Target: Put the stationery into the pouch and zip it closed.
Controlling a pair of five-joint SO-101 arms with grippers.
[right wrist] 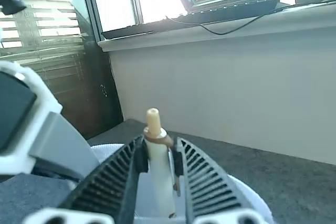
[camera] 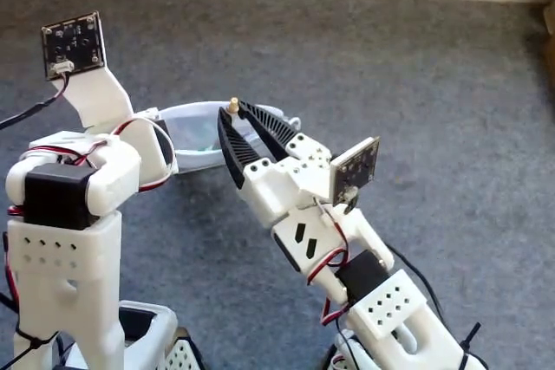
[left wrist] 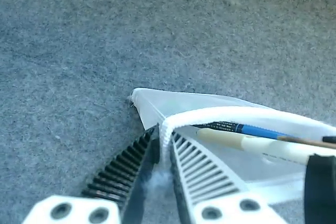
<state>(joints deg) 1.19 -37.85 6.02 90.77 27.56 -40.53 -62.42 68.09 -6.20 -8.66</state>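
A translucent white pouch (camera: 192, 132) hangs above the grey carpet between the two arms, its mouth open. My left gripper (left wrist: 161, 135) is shut on the pouch's white rim (left wrist: 220, 114) at one end. Inside the pouch lie a blue pen (left wrist: 252, 129) and a cream pen (left wrist: 262, 146). My right gripper (camera: 234, 119) hangs over the pouch's other end, shut on a cream pen with a brown band (right wrist: 156, 153) that stands upright, its tip (camera: 232, 106) above the fingers.
Grey carpet (camera: 416, 75) spreads all around the pouch. A pale wall (right wrist: 236, 87) and a window sill with a cable rise behind. The left arm's white body (right wrist: 31, 124) stands close beside my right gripper.
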